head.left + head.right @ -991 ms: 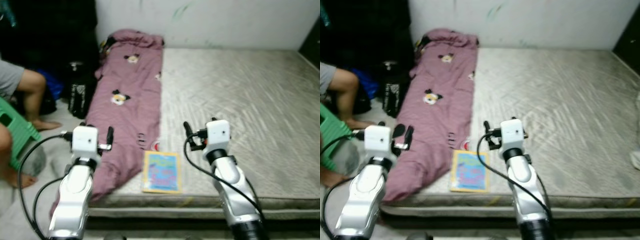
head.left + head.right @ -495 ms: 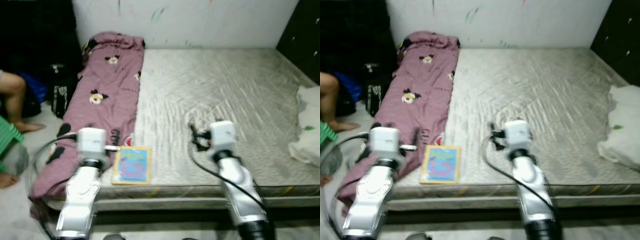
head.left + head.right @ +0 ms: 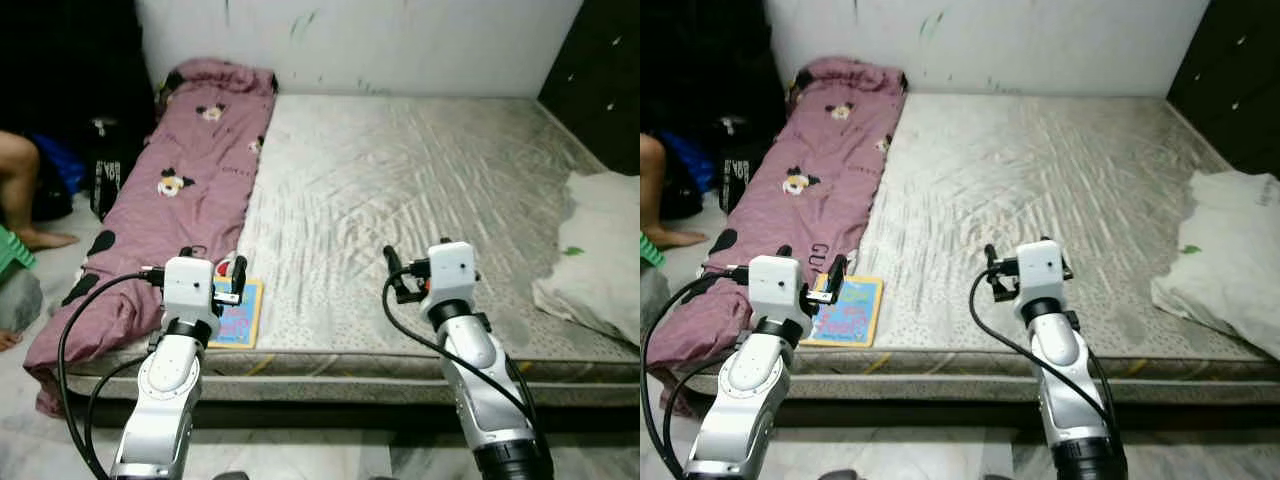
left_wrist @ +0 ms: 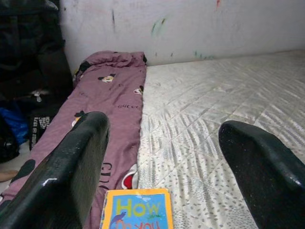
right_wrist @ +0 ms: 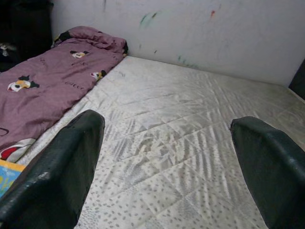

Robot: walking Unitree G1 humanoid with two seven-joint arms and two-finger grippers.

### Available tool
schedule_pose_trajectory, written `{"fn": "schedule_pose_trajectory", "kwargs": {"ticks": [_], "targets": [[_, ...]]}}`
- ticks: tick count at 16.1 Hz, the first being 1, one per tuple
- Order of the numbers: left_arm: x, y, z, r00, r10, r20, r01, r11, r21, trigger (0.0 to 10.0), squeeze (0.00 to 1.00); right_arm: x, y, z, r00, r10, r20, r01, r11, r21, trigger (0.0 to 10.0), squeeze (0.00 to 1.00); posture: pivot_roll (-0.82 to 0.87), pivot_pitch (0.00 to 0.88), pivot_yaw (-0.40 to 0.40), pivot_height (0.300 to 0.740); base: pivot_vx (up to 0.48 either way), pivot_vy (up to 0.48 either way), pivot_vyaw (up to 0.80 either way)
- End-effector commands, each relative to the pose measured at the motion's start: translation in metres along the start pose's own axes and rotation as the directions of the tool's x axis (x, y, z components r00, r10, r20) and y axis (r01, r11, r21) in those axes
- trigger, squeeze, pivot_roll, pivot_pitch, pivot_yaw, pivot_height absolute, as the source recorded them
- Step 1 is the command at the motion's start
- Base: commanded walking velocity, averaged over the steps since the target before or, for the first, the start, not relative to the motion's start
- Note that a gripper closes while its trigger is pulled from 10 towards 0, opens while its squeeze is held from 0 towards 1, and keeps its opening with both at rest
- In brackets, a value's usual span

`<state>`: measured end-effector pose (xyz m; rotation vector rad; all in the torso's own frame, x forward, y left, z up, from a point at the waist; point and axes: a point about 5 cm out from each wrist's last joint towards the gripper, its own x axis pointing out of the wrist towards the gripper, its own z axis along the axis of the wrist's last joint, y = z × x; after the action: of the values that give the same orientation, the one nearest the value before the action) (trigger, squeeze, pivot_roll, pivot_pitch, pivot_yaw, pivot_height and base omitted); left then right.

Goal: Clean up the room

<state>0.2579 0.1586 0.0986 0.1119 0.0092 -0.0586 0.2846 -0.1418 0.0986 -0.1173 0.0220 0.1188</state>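
One yellow-edged blue book and one maroon cartoon-print blanket lie on the mattress; both grippers, left gripper and right gripper, have fingers apart.

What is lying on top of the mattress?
On the mattress lie a purple blanket along its left side, a book near the front edge, and a white cloth at right. Whatever the blanket covers is hidden.
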Motion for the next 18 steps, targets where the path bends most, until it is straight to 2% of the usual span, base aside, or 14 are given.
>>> {"fn": "schedule_pose_trajectory", "kwargs": {"ticks": [1, 8, 18], "targets": [[0.0007, 0.0038, 0.0031, 1.0, 0.014, 0.015, -0.014, 1.0, 0.005, 10.0, 0.0, 0.0018, 0.0027, 0.0037, 1.0, 0.005, 0.015, -0.005, 1.0, 0.004, 10.0, 0.0, 0.04, 0.0, -0.023, 0.74, 0.0, 0.0, 0.0], [0.0011, 0.0019, 0.0059, 0.999, -0.003, 0.039, 0.003, 1.0, -0.006, 10.0, 0.0, 0.0021, 0.0026, 0.0039, 1.0, 0.006, 0.015, -0.006, 1.0, 0.001, 10.0, 0.0, 0.04, 0.0, -0.024, 0.74, 0.0, 0.0, 0.0], [0.0011, 0.0004, 0.0059, 0.999, -0.016, 0.041, 0.017, 1.0, -0.015, 10.0, 0.0, 0.002, 0.0026, 0.0044, 1.0, 0.007, 0.018, -0.007, 1.0, 0.002, 10.0, 0.0, 0.04, 0.0, -0.025, 0.74, 0.332, 0.0, 0.0]]}}
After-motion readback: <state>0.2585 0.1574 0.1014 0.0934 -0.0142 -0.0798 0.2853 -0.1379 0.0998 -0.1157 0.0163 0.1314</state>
